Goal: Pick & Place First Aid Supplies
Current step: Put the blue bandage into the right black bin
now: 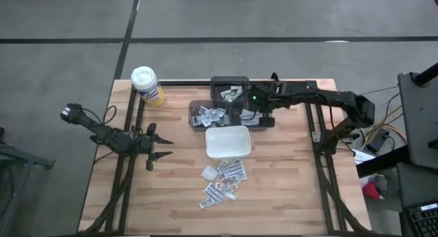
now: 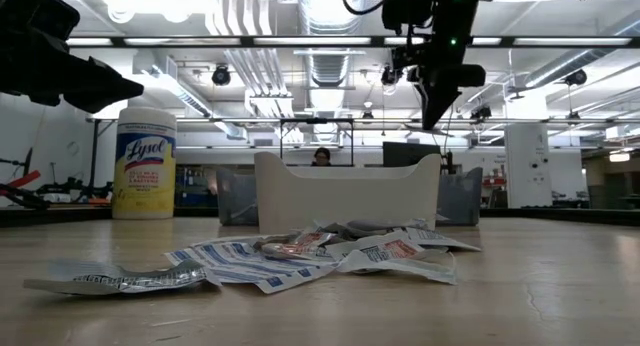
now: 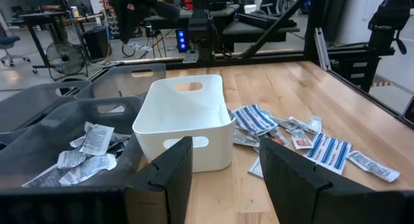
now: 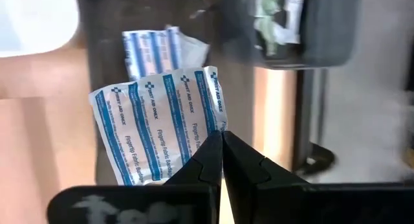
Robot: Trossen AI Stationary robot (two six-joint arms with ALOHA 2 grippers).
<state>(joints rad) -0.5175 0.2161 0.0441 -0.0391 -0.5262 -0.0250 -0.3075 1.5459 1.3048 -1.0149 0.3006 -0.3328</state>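
Pinched between my right fingertips (image 4: 222, 141) is a white packet with blue stripes (image 4: 158, 123); my two dark fingers press together on its lower corner, and the rest of it hangs free. Below it lies a dark grey bin (image 1: 226, 116), where another blue-striped packet (image 4: 155, 49) rests on the floor. From above, my right gripper (image 1: 261, 105) hangs over that bin's right part, close to its far edge, with a smaller dark bin (image 1: 230, 91) just behind and the white dish (image 1: 228, 142) just in front.

Loose packets (image 1: 224, 179) lie scattered on the wood in front of the dish, near the middle of the table, some overlapping. More packets (image 1: 209, 116) sit in the left half of the grey bin.

My left gripper (image 1: 161, 144) hovers above bare wood at the table's left side, fingers (image 3: 165, 175) partly open with nothing between them, pointing toward the dish. Clear wood separates it from the dish and from the pile. A yellow canister (image 1: 148, 85) stands near the far left corner, well apart from both my grippers. Dark metal rails (image 1: 317, 127) run along the table's left and right edges, and open boards stretch along the near edge.
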